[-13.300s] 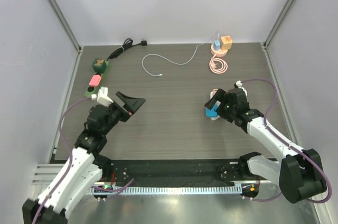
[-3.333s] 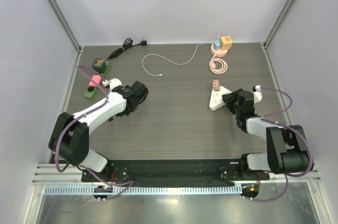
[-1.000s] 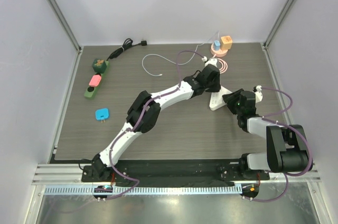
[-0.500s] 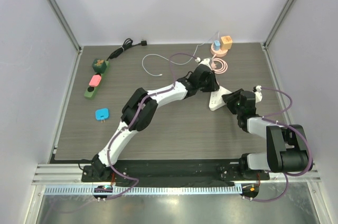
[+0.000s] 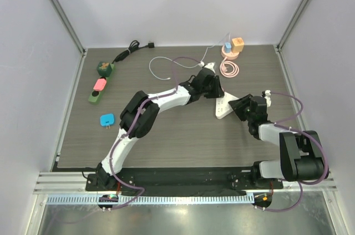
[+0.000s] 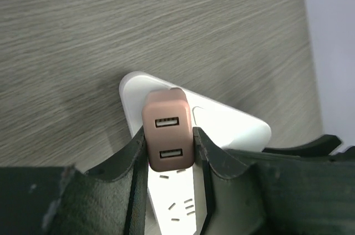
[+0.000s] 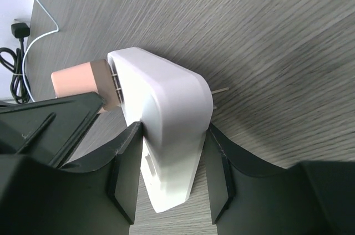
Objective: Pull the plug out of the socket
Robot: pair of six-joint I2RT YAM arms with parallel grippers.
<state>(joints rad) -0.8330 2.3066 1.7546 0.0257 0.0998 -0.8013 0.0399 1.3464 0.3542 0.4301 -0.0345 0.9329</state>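
Plug gripped by left claw, apparently half out, socket clamped in right claw

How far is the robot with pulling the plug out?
Done: a blue plug lies loose on the table. In hand: the left gripper squeezes the pink plug, the right gripper holds the white socket, and its prongs show partly out. Left: pulling it fully free.

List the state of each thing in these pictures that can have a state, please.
pink plug, gripped, partly out of the white socket, prongs showing, not yet free
white socket, clamped at its sides
left claw, shut on the pink plug
right claw, shut on the white socket
blue plug, unplugged, lying loose on the table
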